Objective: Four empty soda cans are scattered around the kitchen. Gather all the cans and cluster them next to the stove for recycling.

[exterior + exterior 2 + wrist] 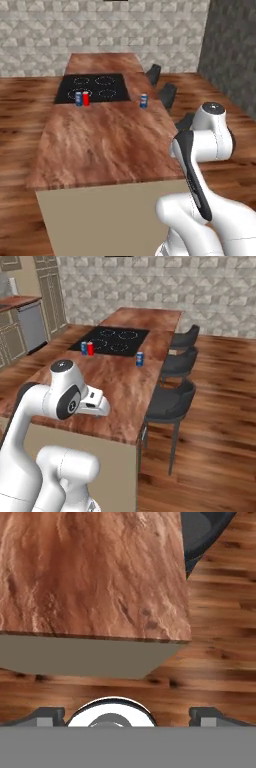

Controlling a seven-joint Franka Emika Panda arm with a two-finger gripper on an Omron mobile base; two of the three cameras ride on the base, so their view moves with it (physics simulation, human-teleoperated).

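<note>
Three soda cans stand on the island counter (100, 145). A blue can (78, 98) (83, 348) and a red can (86, 98) (90, 349) stand side by side on the front edge of the black stove (100, 87) (117, 338). Another blue can (144, 101) (140, 359) stands on the wood just right of the stove. My gripper (127, 717) is open and holds nothing. Its fingertips (50, 716) are spread wide above the floor just short of the counter's near edge, far from the cans.
Three dark stools (167, 95) (167, 401) line the island's right side, and one seat (205, 532) is in the hand view. Wood floor surrounds the island. Beige cabinets and a grey appliance (31, 323) stand at the far left.
</note>
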